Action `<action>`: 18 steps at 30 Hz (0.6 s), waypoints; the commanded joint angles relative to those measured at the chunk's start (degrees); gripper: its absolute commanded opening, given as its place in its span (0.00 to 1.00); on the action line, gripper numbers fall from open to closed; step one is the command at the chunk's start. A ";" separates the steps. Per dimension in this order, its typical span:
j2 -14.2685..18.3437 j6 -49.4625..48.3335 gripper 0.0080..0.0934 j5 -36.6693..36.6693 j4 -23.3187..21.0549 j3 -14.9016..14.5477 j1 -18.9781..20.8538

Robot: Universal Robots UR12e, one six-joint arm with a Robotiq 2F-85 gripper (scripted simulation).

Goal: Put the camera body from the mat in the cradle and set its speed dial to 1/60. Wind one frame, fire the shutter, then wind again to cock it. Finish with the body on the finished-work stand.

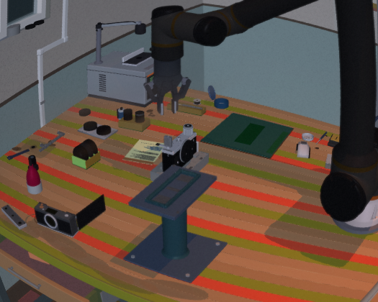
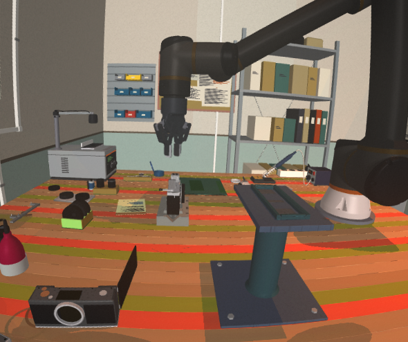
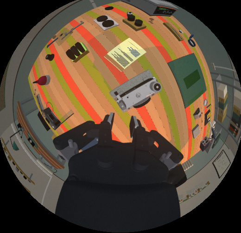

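Observation:
The silver and black camera body (image 1: 180, 148) (image 2: 174, 197) (image 3: 136, 92) stands upright in the grey cradle (image 1: 196, 162) (image 2: 172, 218) at the middle of the bench. Its round dial (image 3: 156, 86) sits at one end of the top plate. High above the body hangs my gripper (image 1: 167, 104) (image 2: 172, 148) (image 3: 121, 121), its fingers partly closed and holding nothing. The finished-work stand (image 1: 173, 192) (image 2: 282, 206), a grey plate on a teal post, stands just in front of the cradle with its tray empty. The green mat (image 1: 247, 135) (image 3: 190, 78) lies beyond the cradle with nothing on it.
Behind the work stand a grey machine box (image 1: 118, 75) and a shelf of binders (image 2: 289, 110). A yellow sheet (image 1: 145, 151), lens caps, a green tray (image 1: 85, 154), a red blower (image 1: 34, 176) and a second open-backed camera (image 1: 64, 217) lie to the left.

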 commanded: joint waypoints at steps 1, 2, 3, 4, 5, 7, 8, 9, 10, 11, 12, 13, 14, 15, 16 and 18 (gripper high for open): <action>-0.02 0.00 0.35 0.00 -0.02 -0.05 0.00; -0.03 0.00 0.35 0.00 -0.01 -0.05 0.00; -0.03 0.00 0.35 0.00 -0.01 -0.06 0.00; -0.03 0.00 0.35 0.00 -0.01 -0.06 0.00; -0.04 0.00 0.35 0.00 -0.01 -0.06 0.00; -0.04 0.00 0.35 0.00 0.00 -0.06 0.00; -0.04 0.00 0.35 0.00 0.00 -0.06 0.00; -0.04 0.00 0.35 0.00 0.00 -0.07 0.00; -0.04 0.00 0.35 0.00 0.00 -0.07 0.00; -0.05 0.00 0.37 0.00 0.00 -0.07 0.00; -0.05 0.00 0.40 0.00 0.00 -0.07 0.00; -0.05 0.00 0.42 0.00 0.00 -0.07 0.00; -0.05 0.00 0.45 0.00 0.00 -0.07 0.00; -0.05 0.00 0.47 0.00 0.00 -0.07 0.00; -0.05 0.00 0.49 0.00 0.00 -0.07 0.00; -0.05 0.00 0.54 0.00 0.00 -0.07 0.00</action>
